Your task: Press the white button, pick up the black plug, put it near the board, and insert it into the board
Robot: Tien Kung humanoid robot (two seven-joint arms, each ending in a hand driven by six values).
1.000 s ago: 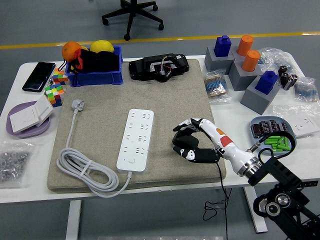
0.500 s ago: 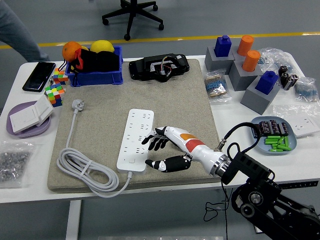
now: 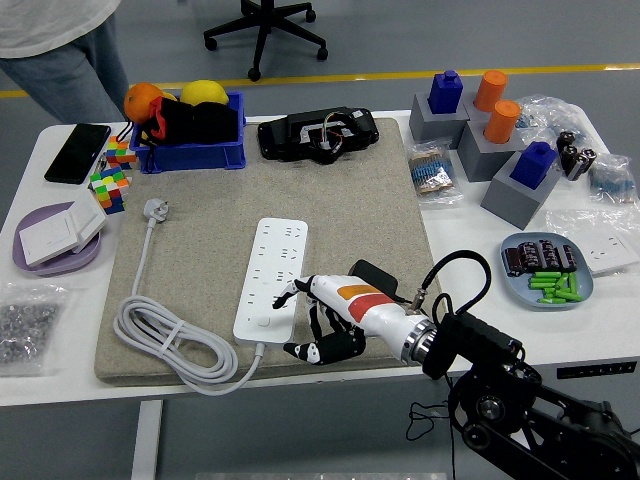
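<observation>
The white power strip (image 3: pixel 270 270) lies on the grey mat (image 3: pixel 360 190), with its white button (image 3: pixel 262 322) at the near end. My right hand (image 3: pixel 305 320) comes in from the lower right and is low over the strip's near right corner. Its index finger (image 3: pixel 287 291) reaches over the strip's right edge just beyond the button. The other fingers bend down over the mat and hold nothing. A black piece (image 3: pixel 368 271) shows just behind the hand; I cannot tell whether it is the black plug. The left hand is out of view.
The strip's white cable (image 3: pixel 170 335) coils at the mat's near left and ends in a white plug (image 3: pixel 155 209). A blue bin (image 3: pixel 190 135), a black device (image 3: pixel 318 133), grey blocks (image 3: pixel 480 140) and a parts dish (image 3: pixel 545 270) ring the mat. A person (image 3: pixel 70 40) stands at the far left.
My right hand has swept left from the mat's right side to the strip's near end and dropped lower. A person has walked in at the far left.
</observation>
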